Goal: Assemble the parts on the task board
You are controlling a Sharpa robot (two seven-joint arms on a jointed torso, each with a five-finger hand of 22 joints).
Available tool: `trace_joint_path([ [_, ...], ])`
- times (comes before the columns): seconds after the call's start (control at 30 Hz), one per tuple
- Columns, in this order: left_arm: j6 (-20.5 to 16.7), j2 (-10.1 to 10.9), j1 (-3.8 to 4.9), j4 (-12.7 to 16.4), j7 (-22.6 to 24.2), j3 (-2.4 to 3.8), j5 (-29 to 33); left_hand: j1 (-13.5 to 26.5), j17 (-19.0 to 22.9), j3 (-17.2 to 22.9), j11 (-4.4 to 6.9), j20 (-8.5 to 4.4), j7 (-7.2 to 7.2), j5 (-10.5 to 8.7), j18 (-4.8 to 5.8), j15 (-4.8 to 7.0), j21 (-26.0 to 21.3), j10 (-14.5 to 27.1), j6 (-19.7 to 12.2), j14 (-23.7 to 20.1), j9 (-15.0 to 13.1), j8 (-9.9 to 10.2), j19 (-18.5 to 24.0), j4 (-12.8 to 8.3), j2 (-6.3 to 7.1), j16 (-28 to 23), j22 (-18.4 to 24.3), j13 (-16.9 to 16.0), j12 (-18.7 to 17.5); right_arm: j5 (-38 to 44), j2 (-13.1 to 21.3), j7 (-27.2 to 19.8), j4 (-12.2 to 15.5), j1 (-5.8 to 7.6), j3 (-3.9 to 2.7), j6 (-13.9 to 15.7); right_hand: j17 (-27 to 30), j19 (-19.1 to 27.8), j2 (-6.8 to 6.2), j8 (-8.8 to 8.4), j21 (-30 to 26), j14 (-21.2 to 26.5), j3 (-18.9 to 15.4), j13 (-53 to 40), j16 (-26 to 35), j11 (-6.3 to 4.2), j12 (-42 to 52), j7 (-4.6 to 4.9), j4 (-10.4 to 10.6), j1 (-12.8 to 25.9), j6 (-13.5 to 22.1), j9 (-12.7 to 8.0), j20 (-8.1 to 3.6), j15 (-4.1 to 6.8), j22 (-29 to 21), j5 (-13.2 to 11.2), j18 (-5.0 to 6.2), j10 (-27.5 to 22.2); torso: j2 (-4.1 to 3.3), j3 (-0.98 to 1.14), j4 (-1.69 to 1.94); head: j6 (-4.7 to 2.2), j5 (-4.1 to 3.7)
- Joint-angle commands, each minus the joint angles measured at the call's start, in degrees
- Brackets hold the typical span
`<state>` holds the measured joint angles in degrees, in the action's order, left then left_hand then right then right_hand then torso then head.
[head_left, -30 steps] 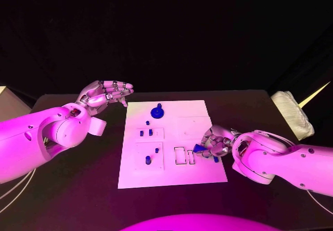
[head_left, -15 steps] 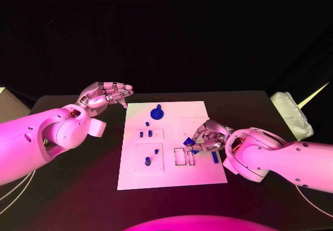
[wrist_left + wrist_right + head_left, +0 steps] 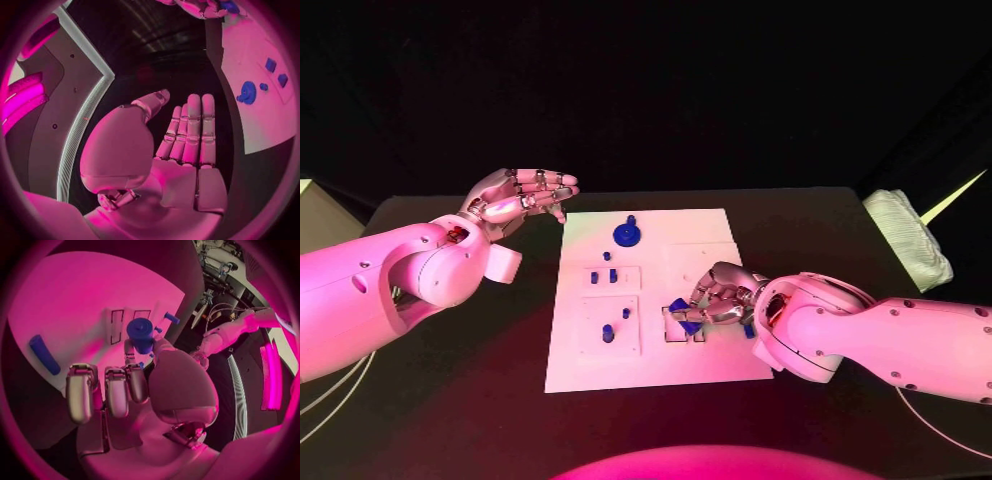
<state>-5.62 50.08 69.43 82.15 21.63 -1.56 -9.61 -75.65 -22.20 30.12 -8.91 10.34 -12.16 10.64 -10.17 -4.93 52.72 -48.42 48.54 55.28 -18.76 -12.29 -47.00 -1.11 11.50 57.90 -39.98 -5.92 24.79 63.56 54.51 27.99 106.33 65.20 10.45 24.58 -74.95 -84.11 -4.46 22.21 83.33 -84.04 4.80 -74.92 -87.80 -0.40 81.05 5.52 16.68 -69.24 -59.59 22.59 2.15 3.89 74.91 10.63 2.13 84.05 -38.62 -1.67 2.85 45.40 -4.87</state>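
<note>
Shifted leftward, right hand (image 3: 715,300) holds blue part (image 3: 684,315) above task board (image 3: 653,375).

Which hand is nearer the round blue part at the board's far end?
Left. The left hand hovers open just off the board's far corner near the round blue part; the right hand holds a blue piece farther down the board.

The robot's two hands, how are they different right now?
The right hand pinches a blue piece in its fingers; the left hand holds nothing, its fingers straight and side by side. The right hand is over the white board, near its rectangular slots; the left hand is beyond the board's far left corner. Both are silver hands on white arms.
</note>
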Motion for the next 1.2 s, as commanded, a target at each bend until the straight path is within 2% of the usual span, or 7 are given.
trace_joint_path([
  [0.03, 0.7, -0.1, 0.04, 0.2, -0.1, 0.05, 0.1, 0.1, -0.1, -0.1, 0.04, 0.06, 0.02, 0.29, -0.38, 0.19, -0.4, 0.2, -0.6, -0.3, 0.0, -0.2, -0.3, 0.3, -0.44, 0.4, 0.1, 0.1, 0.4, 2.7, -0.7, 0.2, -0.3, -0.33, 0.01, -2.6, -9.5, -3.8, 0.00, 0.65, 0.6, -4.8, 0.3, -7.4, -0.2, -0.53, 0.8, -2.27, 0.0, 1.1, -2.4, 0.1, -0.37, 0.58, 12.0, -0.5, -0.79, 1.5, -0.04, 0.14, 0.01, 0.04, 0.10],
  [0.2, 0.8, 0.0, 0.04, 0.3, -0.1, 0.05, 0.1, 0.0, -0.2, -0.2, 0.04, 0.06, 0.01, 0.29, -0.38, 0.20, -0.4, 0.2, -0.7, -0.2, 0.0, -0.2, -0.4, 0.3, -0.46, 0.5, 0.1, 0.1, 0.4, 5.1, -1.6, 0.8, -1.0, -0.66, 0.01, -2.2, -9.7, -3.8, 0.08, 0.99, 0.8, -4.9, 0.3, -7.8, -0.3, -0.68, 1.1, -2.45, 0.1, 1.9, -2.8, 0.3, -0.45, 0.70, 12.1, -0.3, -0.82, 1.8, -0.01, 0.06, 0.03, 0.05, 0.09],
  [0.3, 0.8, 0.0, 0.04, 0.3, -0.2, 0.05, 0.1, 0.0, -0.2, -0.2, 0.04, 0.06, 0.01, 0.29, -0.38, 0.20, -0.4, 0.2, -0.7, -0.2, 0.0, -0.2, -0.4, 0.3, -0.45, 0.6, 0.2, 0.1, 0.5, 6.2, -1.9, 1.0, -1.3, -0.82, 0.00, -2.0, -9.8, -3.9, 0.08, 1.06, 0.9, -4.9, 0.3, -7.9, -0.3, -0.72, 1.1, -2.49, 0.1, 2.2, -2.8, 0.3, -0.49, 0.74, 12.2, -0.1, -0.86, 1.8, -0.03, 0.10, 0.05, 0.20, 0.09],
  [0.67, 0.8, 0.1, 0.04, 0.3, -0.3, 0.05, 0.1, 0.1, -0.2, -0.2, 0.04, 0.06, 0.01, 0.29, -0.38, 0.19, -0.4, 0.2, -0.7, -0.2, 0.0, -0.2, -0.4, 0.3, -0.46, 0.6, 0.2, 0.1, 0.5, 8.3, -3.0, 1.1, -2.5, -1.23, 0.00, -1.8, -10.1, -4.1, 0.54, 1.63, 1.3, -4.9, 0.1, -8.4, -0.4, -0.92, 1.4, -2.71, 0.1, 5.4, -3.0, 0.6, -0.67, 0.92, 12.5, 0.1, -0.94, 2.1, -0.06, 0.12, 0.09, 0.08, 0.06],
  [0.93, 0.8, 0.2, 0.05, 0.3, -0.4, 0.05, 0.1, 0.1, -0.2, -0.2, 0.03, 0.06, 0.00, 0.29, -0.37, 0.18, -0.5, 0.3, -0.7, -0.2, 0.0, -0.2, -0.4, 0.4, -0.49, 0.6, 0.2, 0.1, 0.5, 9.5, -3.2, 1.5, -2.8, -1.33, -0.01, -3.0, -10.4, -4.2, 1.41, 2.08, 1.5, -5.0, 0.2, -8.8, -0.5, -1.02, 1.5, -2.82, 0.2, 7.9, -3.1, 0.9, -0.77, 1.01, 12.6, 0.7, -1.00, 2.3, -0.04, 0.10, 0.00, 0.25, 0.14],
  [1.2, 0.8, 0.1, 0.05, 0.3, -0.5, 0.05, 0.1, 0.1, -0.2, -0.2, 0.03, 0.06, 0.00, 0.29, -0.37, 0.18, -0.5, 0.3, -0.7, -0.2, 0.0, -0.2, -0.4, 0.4, -0.49, 0.6, 0.2, 0.1, 0.5, 11.8, -3.4, 2.3, -3.0, -1.41, -0.01, -3.7, -10.4, -4.1, 1.49, 2.32, 1.4, -5.0, 0.1, -8.8, -0.5, -1.03, 1.4, -2.84, 0.1, 9.6, -3.0, 1.1, -0.79, 1.02, 12.6, 0.4, -0.98, 2.3, -0.01, 0.10, 0.02, 0.21, 0.01],
])
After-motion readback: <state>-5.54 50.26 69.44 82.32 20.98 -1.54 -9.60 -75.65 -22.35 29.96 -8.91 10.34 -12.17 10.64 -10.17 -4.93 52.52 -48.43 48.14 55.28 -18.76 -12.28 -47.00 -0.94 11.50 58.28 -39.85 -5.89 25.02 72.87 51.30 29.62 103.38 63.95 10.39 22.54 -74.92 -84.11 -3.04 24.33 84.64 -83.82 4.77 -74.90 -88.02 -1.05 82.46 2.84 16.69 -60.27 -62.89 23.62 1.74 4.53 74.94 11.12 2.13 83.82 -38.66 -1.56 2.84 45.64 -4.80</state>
